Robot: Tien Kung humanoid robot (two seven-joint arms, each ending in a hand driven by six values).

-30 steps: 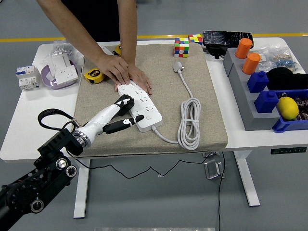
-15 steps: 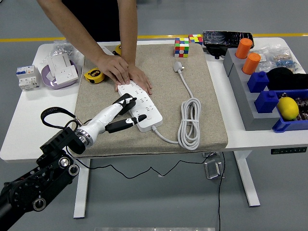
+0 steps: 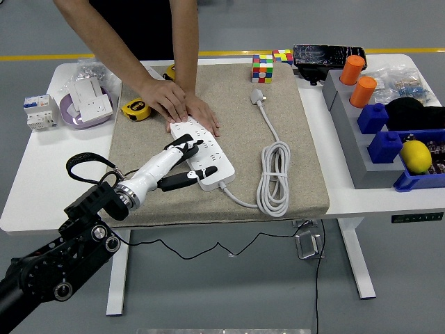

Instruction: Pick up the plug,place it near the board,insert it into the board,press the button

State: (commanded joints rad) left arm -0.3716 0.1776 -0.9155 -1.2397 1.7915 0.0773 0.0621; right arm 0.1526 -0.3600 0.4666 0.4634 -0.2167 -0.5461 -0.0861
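Observation:
A white power strip (image 3: 206, 156) lies on the beige mat (image 3: 292, 125), its cable coiled (image 3: 276, 182) to the right. The cable's grey plug (image 3: 257, 95) rests loose near the mat's far edge. My left hand (image 3: 182, 161) reaches in from the lower left, fingers spread over the strip's near end, thumb pointing right along its front edge; it holds nothing. A person's two hands (image 3: 182, 106) press flat on the strip's far end. My right arm is out of view.
A yellow tape measure (image 3: 135, 109) and a purple bowl with sockets (image 3: 86, 102) sit at the left. Rubik's cubes (image 3: 263, 68) stand at the back. Grey and blue bins (image 3: 389, 139) with orange cylinders and a lemon fill the right side.
My left hand has slid slightly to the right over the strip's near end, and the forearm has shifted right. The person's hands and the plug stay put.

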